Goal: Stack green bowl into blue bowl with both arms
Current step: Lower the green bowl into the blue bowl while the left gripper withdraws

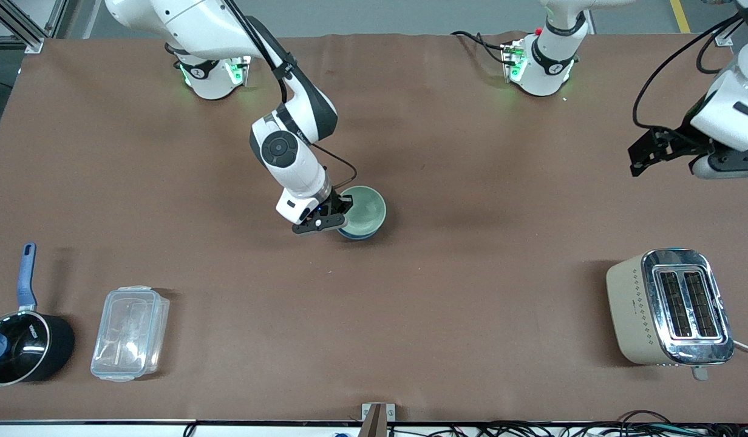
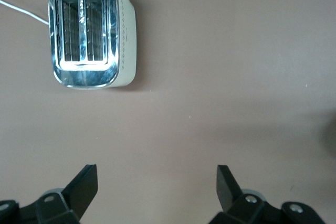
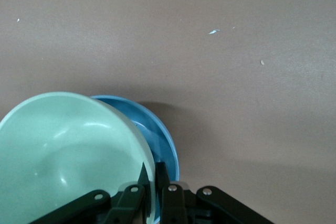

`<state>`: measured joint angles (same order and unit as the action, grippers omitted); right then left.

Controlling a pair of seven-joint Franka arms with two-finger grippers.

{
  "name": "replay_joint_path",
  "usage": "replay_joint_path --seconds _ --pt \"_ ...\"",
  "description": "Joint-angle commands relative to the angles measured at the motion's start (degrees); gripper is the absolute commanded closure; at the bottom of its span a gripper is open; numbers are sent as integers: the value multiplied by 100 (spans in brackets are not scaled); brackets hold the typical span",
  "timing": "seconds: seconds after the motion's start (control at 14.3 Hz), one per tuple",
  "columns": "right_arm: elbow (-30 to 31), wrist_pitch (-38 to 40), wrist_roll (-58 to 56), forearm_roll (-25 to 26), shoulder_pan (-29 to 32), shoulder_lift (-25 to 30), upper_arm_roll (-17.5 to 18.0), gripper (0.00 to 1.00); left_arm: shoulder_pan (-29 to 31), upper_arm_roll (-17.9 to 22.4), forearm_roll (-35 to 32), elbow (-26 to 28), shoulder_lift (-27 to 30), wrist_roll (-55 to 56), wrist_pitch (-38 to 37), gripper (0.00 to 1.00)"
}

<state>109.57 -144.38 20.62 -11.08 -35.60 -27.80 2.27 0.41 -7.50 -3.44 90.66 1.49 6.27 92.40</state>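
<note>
**Green bowl held over blue bowl at mid-table**

Green bowl (image 1: 363, 208) is held tilted just over the blue bowl (image 1: 357, 233) near the centre of the front view, its rim pinched by the right gripper (image 1: 336, 211). The right arm (image 1: 289, 145) drops from its base at the upper left of the frame, elbow bent, wrist angled down toward the bowls, its fingers clamped together on the green rim. In the right wrist view the green bowl (image 3: 68, 150) fills the lower left, the blue bowl (image 3: 157, 135) showing as a crescent at its edge, and the black fingertips (image 3: 144, 174) grip the green wall, one inside and one outside.

The left arm waits at the upper right of the front view, its gripper (image 1: 644, 155) raised over bare table at that end, fingers spread wide. The left wrist view shows the two fingers (image 2: 84, 187) well apart at the bottom, with the toaster (image 2: 86, 30) at upper left.

On the table (image 1: 471, 291), the toaster (image 1: 668, 306) stands at lower right; a pot (image 1: 22, 346) and a clear container (image 1: 130, 332) lie at lower left.
</note>
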Motion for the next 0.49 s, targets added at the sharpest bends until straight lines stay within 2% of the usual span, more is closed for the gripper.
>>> replay_joint_path --seconds 0.0,0.28,0.35,0.42 --pt "126 -134 -49 0 -70 73 -69 92 3 214 265 13 150 -127 -248 0" --pt "126 -187 -58 18 -52 82 -87 89 -32 223 265 13 360 -302 -301 0" --pt "126 -187 -58 53 -44 82 -87 86 -49 205 265 66 405 -302 -440 0" --pt "126 -179 -58 70 -9 82 -87 76 -84 196 274 171 518 -293 -494 0"
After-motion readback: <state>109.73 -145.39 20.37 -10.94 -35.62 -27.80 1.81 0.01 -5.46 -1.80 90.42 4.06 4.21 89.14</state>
